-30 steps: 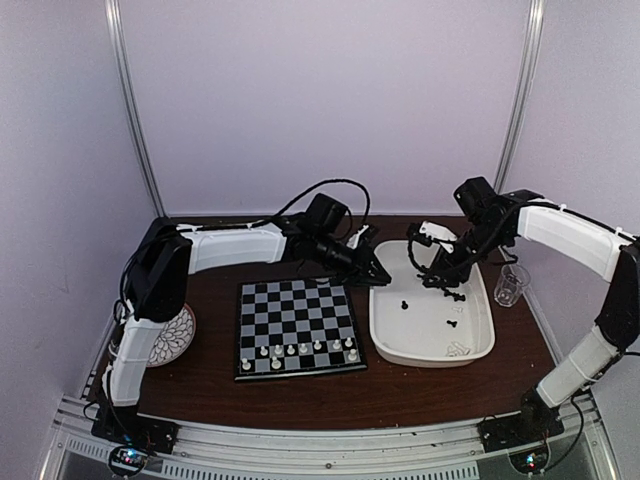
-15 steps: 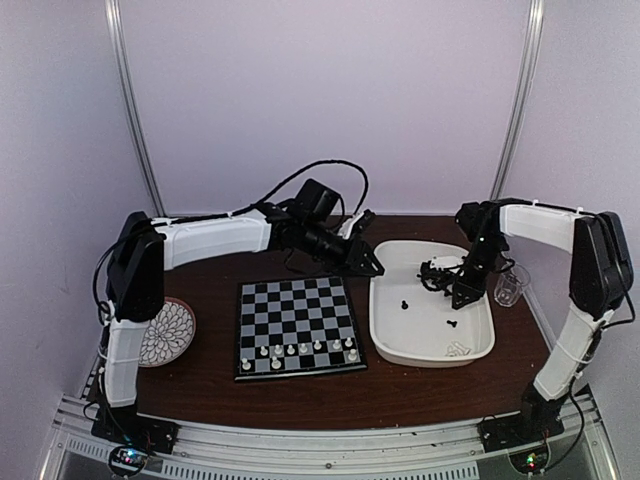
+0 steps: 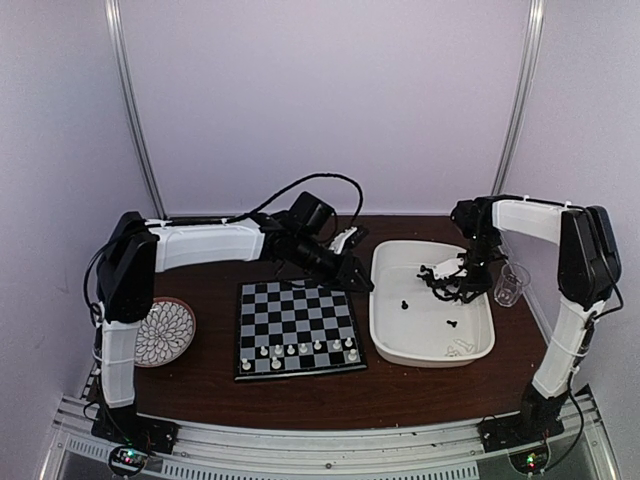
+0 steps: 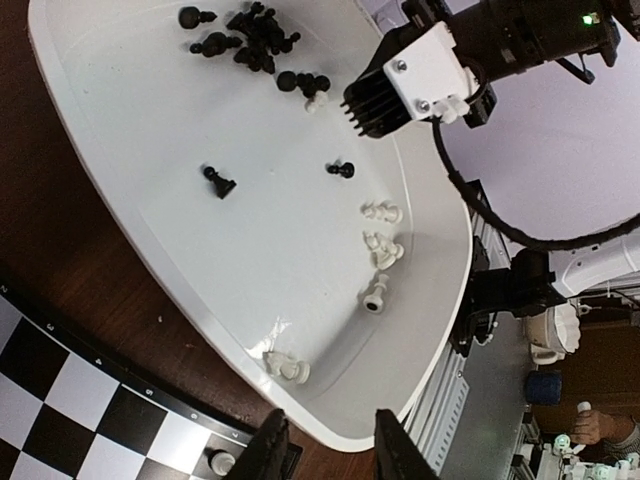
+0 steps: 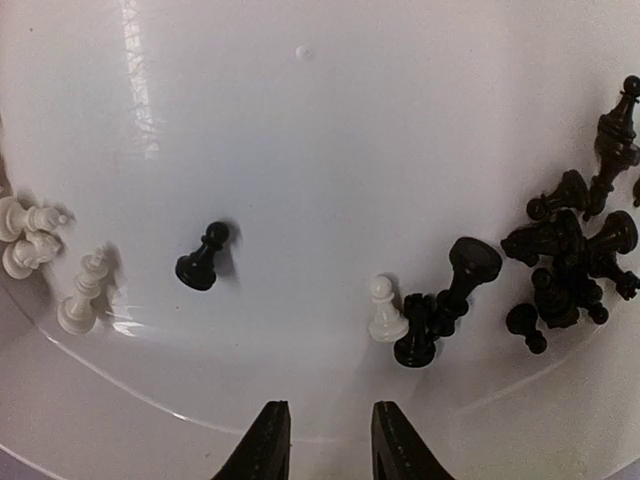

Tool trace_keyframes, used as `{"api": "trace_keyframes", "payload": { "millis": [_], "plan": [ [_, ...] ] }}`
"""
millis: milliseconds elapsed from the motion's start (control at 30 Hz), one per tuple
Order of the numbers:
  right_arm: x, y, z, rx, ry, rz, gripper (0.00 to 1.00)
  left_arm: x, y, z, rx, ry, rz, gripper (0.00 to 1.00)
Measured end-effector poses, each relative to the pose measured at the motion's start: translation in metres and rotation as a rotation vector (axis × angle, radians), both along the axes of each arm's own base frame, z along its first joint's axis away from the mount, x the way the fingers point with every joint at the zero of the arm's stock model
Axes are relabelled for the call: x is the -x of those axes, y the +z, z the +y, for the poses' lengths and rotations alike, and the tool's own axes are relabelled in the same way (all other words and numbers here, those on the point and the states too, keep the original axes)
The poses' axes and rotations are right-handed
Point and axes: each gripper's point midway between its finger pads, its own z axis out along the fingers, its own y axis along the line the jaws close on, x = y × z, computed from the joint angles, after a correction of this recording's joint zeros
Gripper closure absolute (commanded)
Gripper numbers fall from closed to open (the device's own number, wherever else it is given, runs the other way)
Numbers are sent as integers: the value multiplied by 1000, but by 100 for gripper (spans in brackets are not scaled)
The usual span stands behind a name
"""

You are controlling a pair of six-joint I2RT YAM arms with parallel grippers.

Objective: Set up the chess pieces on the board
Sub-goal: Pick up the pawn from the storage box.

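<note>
Item, the board [image 3: 290,312]: lies flat at centre of the tabletop [image 3: 300,400], sides roughly square to the frame, white chess pieces [image 3: 300,349] in the two rows nearest its lower edge, the other rows bare. Item, white tray [image 3: 379,322], just right of the board, holding the unplaced stock: a tangled black cluster [image 5: 570,260] at right of the right wrist view, a lone black pawn [image 5: 203,262] left of centre, a white pawn [image 5: 384,308] touching a black piece at lower centre, and a few white pieces [image 5: 30,235] at the left edge. Item, right gripper [image 5: 325,440]: low over the tray, jaws parted, nothing between them. Item, left gripper [image 4: 325,450]: between the board's upper right corner and the tray's rim, jaws likewise parted and empty. Step in hand, by my reading: drawing one piece from the tray. The lone black pawn looks the cleanest pick, since it sits well apart from its neighbours; the cluster risks catching two at once. Its long axis runs from base at lower left to head at upper right in that view, though whether it stands or leans I cannot tell. The jaws should close across the stem, square to that axis, and lift straight. Also present: patterned plate [image 3: 165,330] at left, clear cup [image 3: 510,285] at right.
</note>
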Motion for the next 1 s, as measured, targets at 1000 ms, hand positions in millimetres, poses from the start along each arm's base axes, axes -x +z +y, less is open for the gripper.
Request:
{"api": "trace_keyframes", "payload": {
  "millis": [1000],
  "plan": [
    [-16, -33, -8, 110, 136, 50, 68, 8, 17, 11, 24, 2, -40, 67]
  ]
}}
